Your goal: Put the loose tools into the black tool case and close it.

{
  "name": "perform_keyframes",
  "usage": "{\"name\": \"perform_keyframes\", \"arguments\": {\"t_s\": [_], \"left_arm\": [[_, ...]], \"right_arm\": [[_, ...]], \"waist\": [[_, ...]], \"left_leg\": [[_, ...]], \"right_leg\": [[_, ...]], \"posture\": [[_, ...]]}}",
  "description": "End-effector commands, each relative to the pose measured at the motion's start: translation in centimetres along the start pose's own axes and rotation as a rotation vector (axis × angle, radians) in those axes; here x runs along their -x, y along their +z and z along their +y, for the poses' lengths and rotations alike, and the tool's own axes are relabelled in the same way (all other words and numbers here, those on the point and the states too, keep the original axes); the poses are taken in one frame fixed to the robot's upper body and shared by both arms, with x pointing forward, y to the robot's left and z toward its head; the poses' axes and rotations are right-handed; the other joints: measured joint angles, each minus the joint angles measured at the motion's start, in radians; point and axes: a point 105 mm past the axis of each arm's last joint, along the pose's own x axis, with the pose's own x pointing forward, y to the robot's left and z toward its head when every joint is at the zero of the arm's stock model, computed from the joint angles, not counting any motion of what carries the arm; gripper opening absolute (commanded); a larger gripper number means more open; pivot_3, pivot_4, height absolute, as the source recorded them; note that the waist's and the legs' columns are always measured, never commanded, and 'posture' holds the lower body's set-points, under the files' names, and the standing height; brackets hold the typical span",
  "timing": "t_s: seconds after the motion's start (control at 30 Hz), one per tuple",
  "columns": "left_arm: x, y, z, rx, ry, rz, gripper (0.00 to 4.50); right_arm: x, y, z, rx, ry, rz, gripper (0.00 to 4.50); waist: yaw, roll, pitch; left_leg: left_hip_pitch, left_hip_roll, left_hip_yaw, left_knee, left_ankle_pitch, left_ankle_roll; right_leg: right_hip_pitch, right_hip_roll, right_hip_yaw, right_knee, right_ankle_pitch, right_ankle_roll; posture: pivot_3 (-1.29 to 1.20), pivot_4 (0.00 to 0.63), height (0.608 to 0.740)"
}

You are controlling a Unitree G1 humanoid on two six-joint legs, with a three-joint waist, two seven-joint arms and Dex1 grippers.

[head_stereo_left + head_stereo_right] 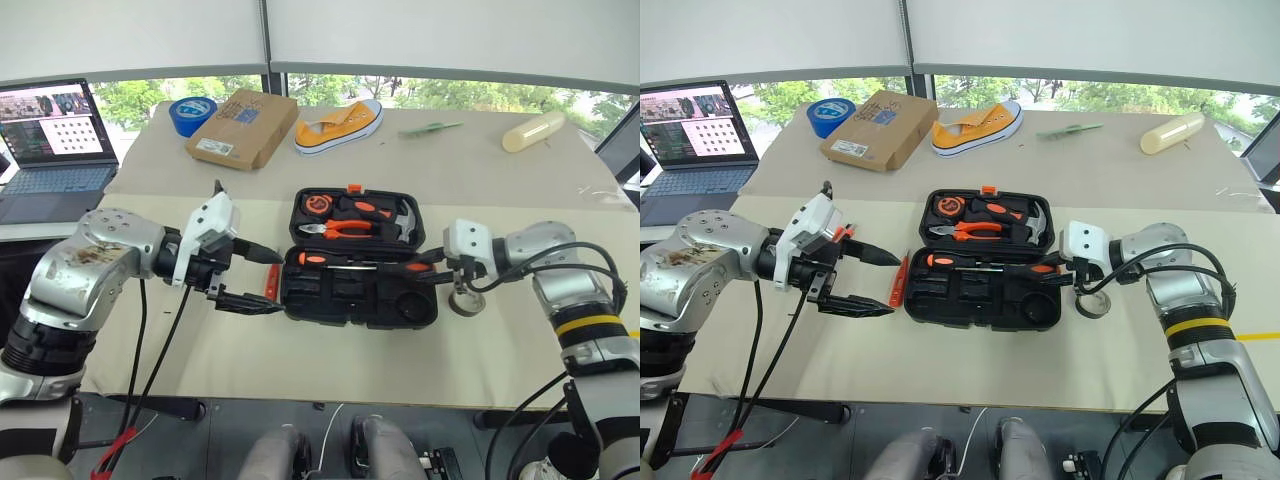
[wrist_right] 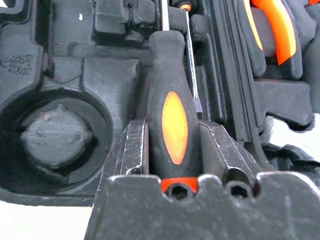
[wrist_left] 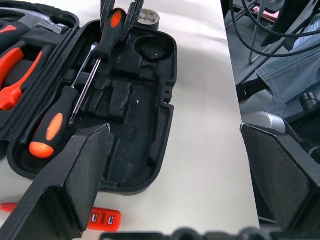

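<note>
Black moulded plastic forms the tool case [image 1: 360,270], which lies open on the cloth-covered counter [image 1: 500,180], its lid half already filled with pliers, a hammer and a tape measure. In the near half one orange-and-black screwdriver [image 1: 335,260] is bedded along the hinge side, and a second screwdriver [image 2: 169,125] is pinched by its handle between the jaws of the right gripper [image 2: 172,150], the shaft laid over its long recess beside the first tool's blade. The left gripper [image 1: 865,280] is held off the case's left edge with its jaws spread wide and nothing between them. The red voltage tester pen is seen on the counter just beside the case's left wall, close to those open fingers. The small tape roll [image 1: 466,302] is seen on the counter under the right wrist, by the case's right end, and its round recess [image 2: 55,135] is not yet filled.

Several risks are judged from this. If the handle is released while it sits askew, the second screwdriver may ride on the rib between recesses and the lid would later be kept from shutting. The tape roll may be nudged or rolled away by the right wrist as it is withdrawn. The light case may be shoved along the cloth by a downward press, since no hand is bracing it.
</note>
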Motion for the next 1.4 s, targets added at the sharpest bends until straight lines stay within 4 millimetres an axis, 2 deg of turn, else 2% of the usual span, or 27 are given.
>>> {"name": "perform_keyframes", "arguments": {"t_s": [0.03, 0.1, 0.13, 0.37, 0.43, 0.47, 0.6, 0.87, 1.03, 1.2, 1.23, 1.4], "left_arm": [[0.2, 1.0, 0.1, -0.055, 0.016, -0.016, 4.5], [0.2, 1.0, 0.2, -0.058, 0.018, -0.018, 4.5], [0.2, 1.0, 0.3, -0.059, 0.021, -0.019, 4.5], [0.3, 1.1, 0.7, -0.067, 0.03, -0.019, 4.5], [0.3, 1.1, 0.7, -0.069, 0.031, -0.02, 4.5], [0.2, 1.1, 0.7, -0.07, 0.032, -0.02, 4.5], [0.0, 1.0, 0.8, -0.072, 0.029, -0.019, 4.5], [-0.1, 0.8, 1.2, -0.077, 0.034, -0.012, 4.5], [-0.2, 0.8, 1.3, -0.083, 0.033, -0.012, 4.5], [-0.2, 0.7, 1.3, -0.088, 0.039, -0.011, 4.5], [-0.2, 0.6, 1.3, -0.088, 0.041, -0.01, 4.5], [0.0, 0.4, 1.3, -0.085, 0.052, -0.009, 4.5]], "right_arm": [[0.2, 0.0, -0.3, 0.015, -0.021, 0.004, 1.03], [0.1, -0.1, -0.2, 0.026, -0.027, 0.001, 1.03], [0.0, 0.2, -0.4, 0.027, -0.038, -0.014, 1.83], [0.7, 3.4, -1.5, -0.018, -0.099, -0.156, 4.16], [0.7, 4.2, -1.9, -0.067, -0.124, -0.203, 4.16], [0.7, 4.5, -2.0, -0.095, -0.13, -0.224, 4.01], [-0.1, 5.0, -1.7, -0.144, -0.129, -0.253, 2.8], [-2.9, 4.8, 0.1, -0.14, -0.078, -0.21, 0.01], [-4.6, 3.9, 1.4, -0.125, -0.035, -0.113, 0.01], [-6.1, 1.6, 2.7, -0.089, -0.028, 0.039, 0.01], [-6.0, 1.7, 2.6, -0.087, -0.035, 0.039, 0.01], [-4.8, 4.2, 1.6, -0.131, -0.087, -0.098, 0.01]], "waist": [[0.0, 0.0, 0.0], [0.0, 0.0, 0.0], [0.0, 0.0, 0.0], [-0.001, 0.0, 0.0], [-0.001, 0.0, 0.0], [0.0, 0.0, 0.0], [0.0, 0.0, 0.0], [-0.002, 0.0, 0.0], [-0.001, 0.0, 0.0], [-0.003, 0.0, 0.0], [-0.003, 0.0, 0.0], [-0.002, -0.001, 0.0]], "left_leg": [[0.0, 0.0, 0.0, 0.0, 0.0, 0.0], [0.0, 0.0, 0.0, 0.0, 0.0, 0.0], [0.0, 0.0, 0.0, 0.0, 0.0, 0.0], [0.0, 0.0, 0.0, 0.0, 0.0, 0.0], [0.0, 0.0, 0.0, 0.0, 0.0, 0.0], [0.0, 0.0, 0.0, 0.0, 0.0, 0.0], [0.0, 0.0, 0.0, 0.0, 0.0, 0.0], [0.0, 0.0, 0.0, 0.0, 0.0, 0.0], [0.0, 0.0, 0.0, 0.0, 0.0, 0.0], [0.001, 0.0, 0.0, 0.0, -0.001, -0.002], [0.002, 0.0, 0.0, 0.0, -0.001, -0.003], [0.002, 0.0, 0.0, 0.0, -0.003, -0.008]], "right_leg": [[0.0, 0.0, 0.0, 0.0, 0.0, 0.0], [0.0, 0.0, 0.0, 0.0, 0.0, 0.0], [0.0, 0.0, 0.0, 0.0, 0.0, 0.0], [0.0, 0.0, 0.0, 0.0, 0.0, -0.001], [0.0, 0.0, 0.0, 0.0, 0.0, -0.001], [0.0, 0.0, 0.0, 0.0, 0.0, -0.001], [0.0, 0.0, 0.0, 0.0, 0.0, -0.001], [0.0, 0.001, 0.0, 0.001, 0.0, -0.001], [-0.001, 0.001, 0.0, 0.001, 0.0, -0.001], [0.001, 0.001, 0.0, 0.001, 0.0, -0.001], [0.001, 0.001, 0.0, 0.001, 0.0, -0.001], [0.001, 0.001, 0.0, 0.002, 0.0, -0.001]], "posture": [[0.0, 0.15, 0.731], [0.0, 0.15, 0.731], [0.0, 0.15, 0.731], [0.0, 0.15, 0.731], [0.0, 0.15, 0.731], [0.0, 0.15, 0.731], [0.0, 0.15, 0.731], [0.0, 0.15, 0.731], [0.0, 0.15, 0.731], [0.0, 0.15, 0.731], [0.0, 0.15, 0.731], [0.0, 0.15, 0.731]]}}
